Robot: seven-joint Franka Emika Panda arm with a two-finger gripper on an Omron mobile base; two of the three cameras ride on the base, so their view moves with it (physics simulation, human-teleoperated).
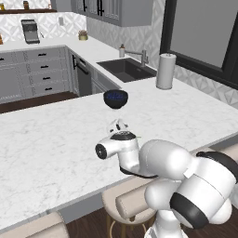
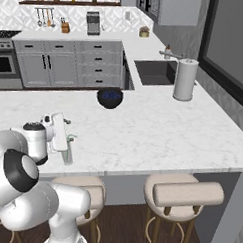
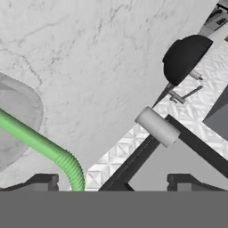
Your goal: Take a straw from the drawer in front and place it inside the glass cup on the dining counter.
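Tool (image 3: 111,181) over near edge of table (image 2: 143,129), fingers spread wide, gripping nothing. Straw (image 3: 42,144) between them but loose, lower end in glass cup (image 2: 67,153), bent tip up. Release looks done; cup wall props straw. Bowl (image 2: 110,98) well apart.

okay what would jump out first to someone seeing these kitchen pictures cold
The white arm's gripper hangs open over the glass cup near the front edge of the dining counter. The bright green straw runs down into the cup. Farther back sit a dark blue bowl and a paper towel roll by the sink.
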